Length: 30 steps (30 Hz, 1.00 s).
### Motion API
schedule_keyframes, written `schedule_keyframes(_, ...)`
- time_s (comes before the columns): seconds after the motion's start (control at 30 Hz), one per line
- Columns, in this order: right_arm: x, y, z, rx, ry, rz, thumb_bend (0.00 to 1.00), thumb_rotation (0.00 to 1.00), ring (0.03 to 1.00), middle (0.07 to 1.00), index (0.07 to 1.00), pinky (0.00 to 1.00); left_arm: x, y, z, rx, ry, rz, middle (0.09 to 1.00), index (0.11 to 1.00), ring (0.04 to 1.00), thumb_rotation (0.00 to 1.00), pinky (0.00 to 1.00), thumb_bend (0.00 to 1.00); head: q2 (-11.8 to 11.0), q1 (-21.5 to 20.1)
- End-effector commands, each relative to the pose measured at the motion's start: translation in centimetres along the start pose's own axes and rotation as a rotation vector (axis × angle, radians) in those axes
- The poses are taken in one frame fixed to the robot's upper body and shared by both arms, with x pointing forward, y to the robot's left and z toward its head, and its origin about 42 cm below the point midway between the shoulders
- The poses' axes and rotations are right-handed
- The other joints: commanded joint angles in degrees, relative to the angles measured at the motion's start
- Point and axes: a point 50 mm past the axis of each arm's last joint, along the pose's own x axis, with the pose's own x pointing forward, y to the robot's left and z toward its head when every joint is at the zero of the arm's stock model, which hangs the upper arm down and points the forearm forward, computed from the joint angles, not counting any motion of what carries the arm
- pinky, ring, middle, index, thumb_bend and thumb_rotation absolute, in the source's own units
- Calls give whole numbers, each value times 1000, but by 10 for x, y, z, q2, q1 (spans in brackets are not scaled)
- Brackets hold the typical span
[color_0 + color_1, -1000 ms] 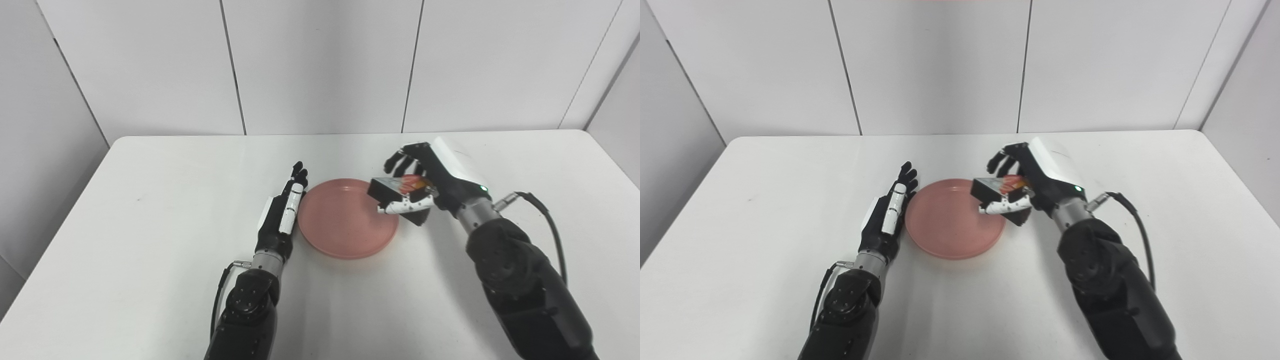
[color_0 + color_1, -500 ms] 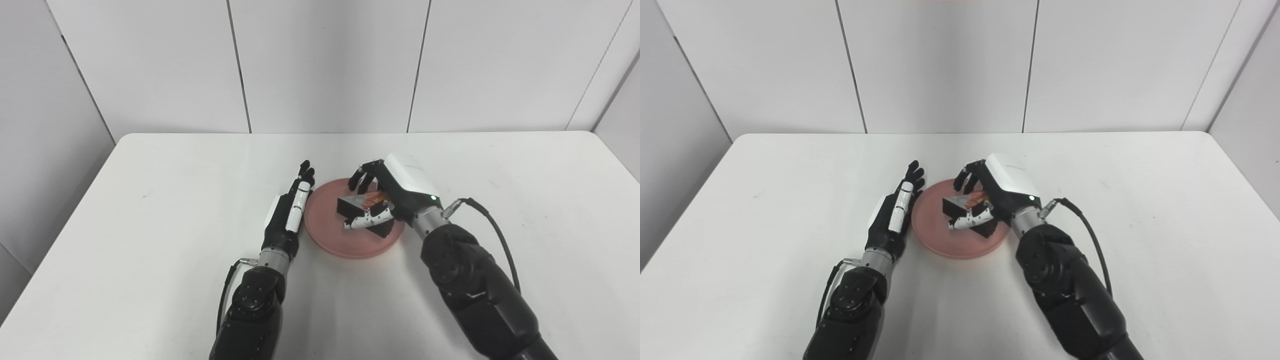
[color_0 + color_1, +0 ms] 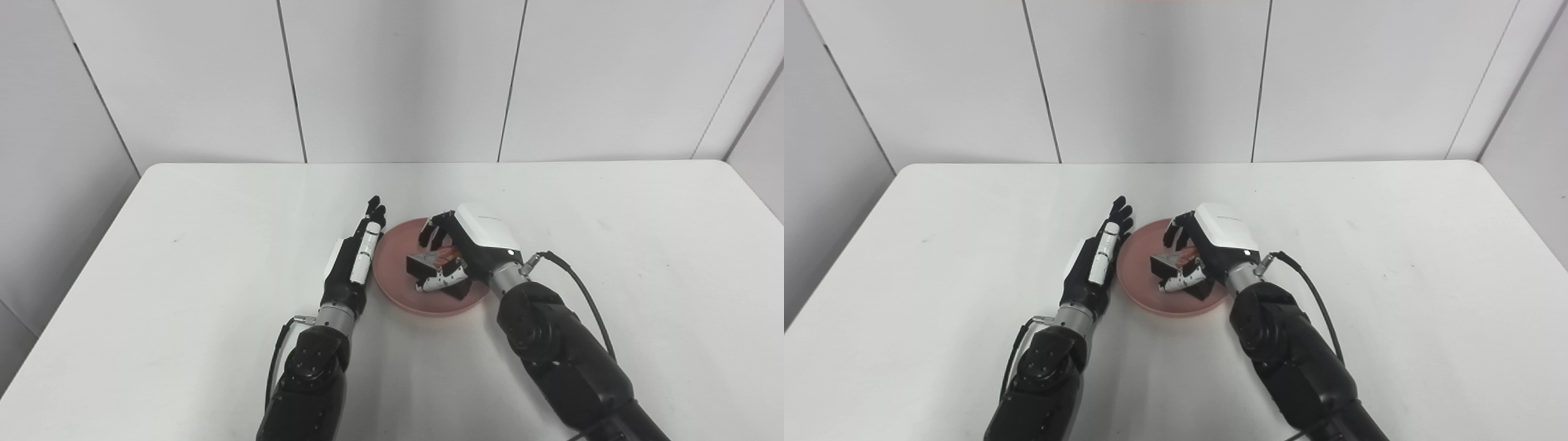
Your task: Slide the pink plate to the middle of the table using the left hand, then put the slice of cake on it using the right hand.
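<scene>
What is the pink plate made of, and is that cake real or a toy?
The pink plate looks like plastic: one even matte color, a smooth raised rim, no glassy shine. The slice of cake, held in the right hand, has straight dark sides and a red and white top. Its crisp edges suggest a toy, perhaps plastic or foam, but it is too small to be sure.

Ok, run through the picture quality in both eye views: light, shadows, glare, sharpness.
Left eye view: soft, even light; only faint shadows on the table beside the arms; no glare on the pink plate. Right eye view: same flat light; the slice of cake in the right hand is small and its detail is unclear; the left hand reads sharp.
</scene>
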Motion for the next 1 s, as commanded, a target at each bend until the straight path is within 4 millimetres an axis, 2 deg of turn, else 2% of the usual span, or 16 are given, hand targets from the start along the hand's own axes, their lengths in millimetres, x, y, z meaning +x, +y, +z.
schedule_keyframes(0.0, 13, -25, 14, -32, -80, -74, 518, 0, 356, 436, 519, 262, 5, -2, 10, 14, -39, -7, 1000, 1000, 1000, 1000, 1000, 504, 0, 0)
schedule_keyframes(0.1, 13, -27, 13, -40, -84, -76, 519, 1, 548, 476, 515, 458, 5, -1, 9, 19, -38, -3, 1000, 999, 1000, 1000, 1000, 512, 1, -1)
schedule_keyframes(0.13, 12, -28, 12, -38, -93, -79, 519, 2, 569, 480, 514, 481, 5, 0, 9, 19, -38, 0, 1000, 999, 1000, 1000, 1000, 514, 0, -1)
schedule_keyframes(0.17, 11, -30, 12, -37, -100, -80, 564, 148, 656, 639, 665, 554, 5, 0, 9, 18, -38, 2, 1000, 996, 1000, 1000, 1000, 514, 0, -1)
schedule_keyframes(0.2, 10, -31, 11, -25, -111, -83, 576, 185, 678, 679, 703, 573, 5, 0, 9, 21, -35, 1, 1000, 996, 1000, 1000, 1000, 514, 0, -3)
schedule_keyframes(0.23, 9, -32, 11, -10, -121, -85, 602, 278, 730, 749, 764, 624, 5, 1, 9, 23, -32, -2, 1000, 998, 1000, 1000, 1000, 531, 0, -3)
schedule_keyframes(0.33, 4, -35, 9, 61, -141, -80, 636, 438, 829, 840, 840, 728, 5, 2, 10, 22, -33, -6, 1000, 1000, 1000, 1000, 1000, 528, 1, -4)
schedule_keyframes(0.5, -3, -43, 5, 117, -171, -68, 644, 613, 912, 913, 905, 857, 5, 2, 11, 20, -41, -10, 1000, 1000, 1000, 1000, 1000, 506, 3, -5)
schedule_keyframes(0.6, -10, -48, 1, 150, -169, -60, 665, 687, 949, 957, 937, 906, 5, 3, 10, 21, -40, -10, 1000, 1000, 1000, 1000, 1000, 511, 2, -4)
schedule_keyframes(0.73, -20, -54, -5, 193, -160, -56, 684, 722, 995, 997, 982, 940, 5, 3, 11, 14, -41, -6, 1000, 1000, 1000, 1000, 1000, 512, 2, -6)
schedule_keyframes(0.83, -28, -54, -10, 235, -161, -75, 697, 701, 1000, 1000, 998, 911, 6, 3, 11, 15, -40, -9, 1000, 1000, 1000, 1000, 1000, 522, 3, -4)
schedule_keyframes(0.93, -39, -52, -21, 347, -134, -117, 685, 674, 1000, 1000, 1000, 905, 6, 5, 10, 21, -41, -1, 1000, 1000, 1000, 1000, 1000, 530, 3, -7)
schedule_keyframes(0.97, -41, -51, -24, 373, -124, -127, 674, 697, 996, 1000, 1000, 851, 6, 5, 10, 22, -42, 2, 1000, 1000, 1000, 1000, 1000, 536, 3, -7)
